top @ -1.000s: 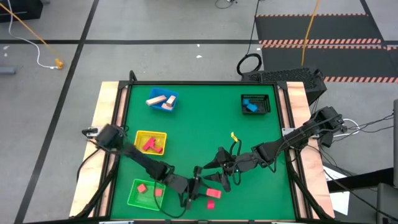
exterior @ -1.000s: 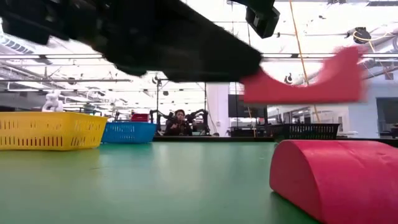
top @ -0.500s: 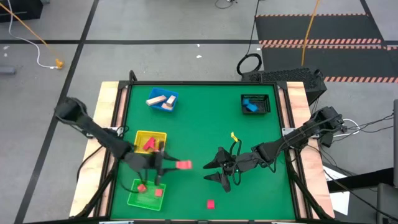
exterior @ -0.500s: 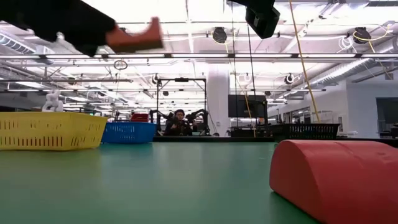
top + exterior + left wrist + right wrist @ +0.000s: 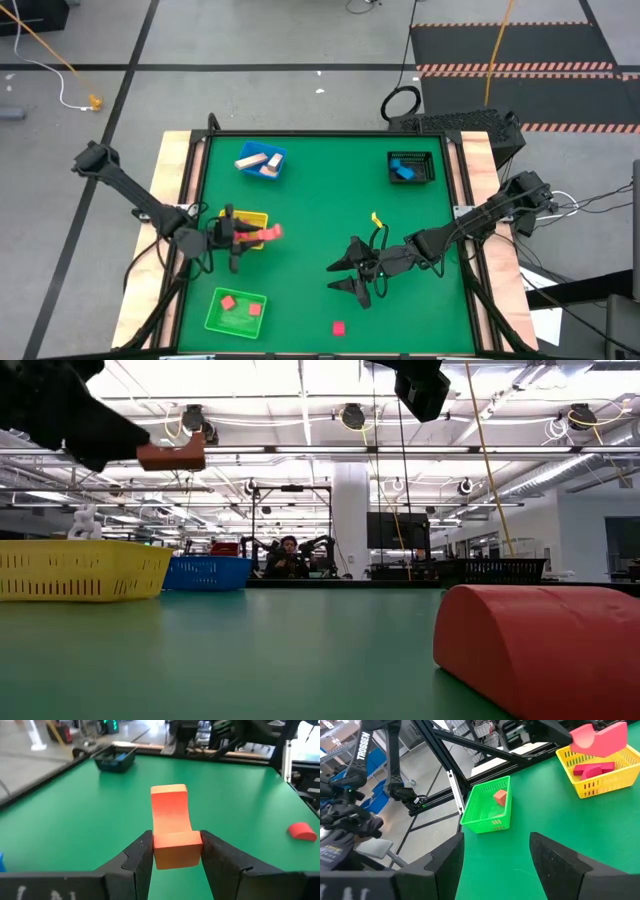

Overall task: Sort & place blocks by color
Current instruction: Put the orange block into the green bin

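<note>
A: What are the fingers doing?

B: The left gripper (image 5: pixel 172 851) has its fingers (image 5: pixel 137 857) closed on a red arch block (image 5: pixel 171 822), one on each side of its foot. The right gripper (image 5: pixel 495 855) has its fingers (image 5: pixel 445 860) spread wide with nothing between them.

A: Where on the table (image 5: pixel 320 190)?

B: The left gripper (image 5: pixel 236 238) hangs above the yellow tray (image 5: pixel 252 216) near the left edge, the arch block (image 5: pixel 268 234) poking out over the tray's inner side. The right gripper (image 5: pixel 345 275) hangs raised toward the middle of the near half.

A: The trays?

B: The yellow tray holds red pieces (image 5: pixel 592 769). The green tray (image 5: pixel 222 318) in the near left corner holds two small red blocks (image 5: pixel 228 302). The blue tray (image 5: pixel 282 156) toward the far left carries tan wooden blocks (image 5: pixel 255 160). The black basket (image 5: pixel 424 158) toward the far right holds a blue block (image 5: pixel 404 172).

A: Anything loose?

B: One red half-round block (image 5: pixel 338 328) lies near the near edge, apart from both grippers. A small yellow tag is attached to the right arm's cable.
</note>
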